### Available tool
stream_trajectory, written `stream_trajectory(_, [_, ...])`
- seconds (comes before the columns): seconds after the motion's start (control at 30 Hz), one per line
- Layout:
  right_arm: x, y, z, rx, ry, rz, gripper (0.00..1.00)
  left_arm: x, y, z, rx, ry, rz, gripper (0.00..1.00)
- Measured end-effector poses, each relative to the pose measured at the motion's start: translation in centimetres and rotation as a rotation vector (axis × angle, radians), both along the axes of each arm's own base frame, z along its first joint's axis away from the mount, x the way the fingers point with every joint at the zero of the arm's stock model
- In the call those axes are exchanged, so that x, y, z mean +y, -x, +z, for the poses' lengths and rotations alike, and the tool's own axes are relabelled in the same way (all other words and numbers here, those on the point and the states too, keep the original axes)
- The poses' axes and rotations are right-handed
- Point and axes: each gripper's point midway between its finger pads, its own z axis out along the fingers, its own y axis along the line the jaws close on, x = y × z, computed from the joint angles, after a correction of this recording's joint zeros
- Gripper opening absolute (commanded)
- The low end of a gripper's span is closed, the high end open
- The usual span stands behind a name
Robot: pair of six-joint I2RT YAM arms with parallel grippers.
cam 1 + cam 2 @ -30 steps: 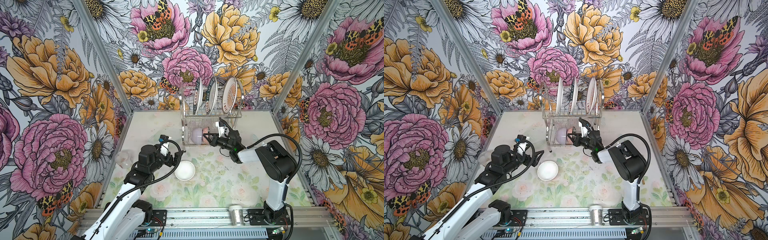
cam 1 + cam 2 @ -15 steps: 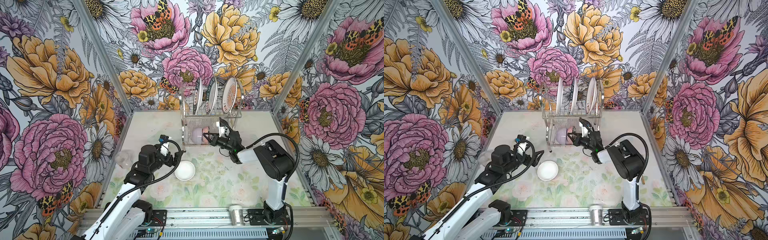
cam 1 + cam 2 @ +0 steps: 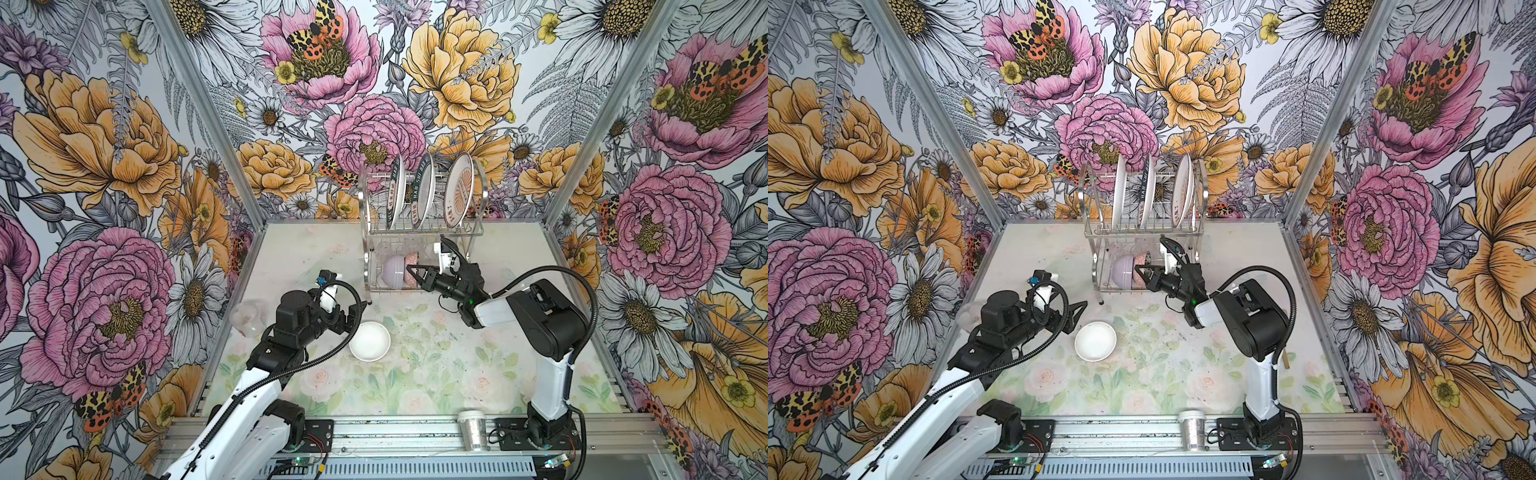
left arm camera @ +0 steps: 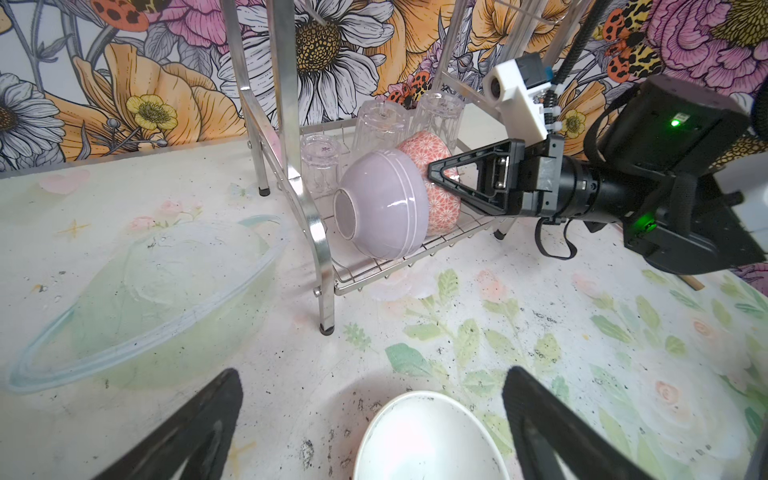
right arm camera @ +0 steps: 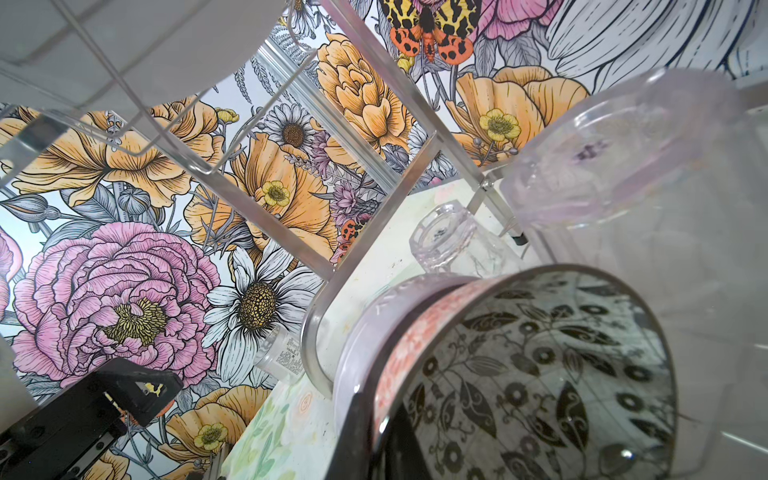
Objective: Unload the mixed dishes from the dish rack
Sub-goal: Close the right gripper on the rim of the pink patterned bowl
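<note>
The right pincer (image 4: pixel 432 172) is reaching into the lower shelf of the dish rack (image 4: pixel 318 232). Its jaws are closed tight and pinching the rim of the orange patterned bowl (image 4: pixel 442 210). This bowl is lying on its side, touching the lavender bowl (image 4: pixel 386 203) beside it. The left pincer (image 4: pixel 374 376) is hanging fully open over the table (image 3: pixel 436 374), holding nothing. A white bowl (image 4: pixel 428 440) is sitting upright just below its fingers.

Count:
- 3 plates (image 3: pixel 424 191) are standing on edge in the top shelf: 2 w/ dark lettered rims, 1 the sunburst plate (image 3: pixel 459 195).
- 2 bowls and 3 clear glasses (image 4: pixel 380 122), the glasses upside down, are sitting on the lower shelf.
- 1 silver glitter cup (image 3: pixel 472 430) is standing at the front rail.
</note>
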Motion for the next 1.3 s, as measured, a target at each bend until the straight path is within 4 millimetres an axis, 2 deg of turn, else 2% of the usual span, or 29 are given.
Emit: stream_trajectory(1.3, [-0.62, 0.34, 0.51, -0.006, -0.042, -0.029, 0.00, 0.07, 0.20, -0.43, 0.005, -0.002, 0.001, 0.99])
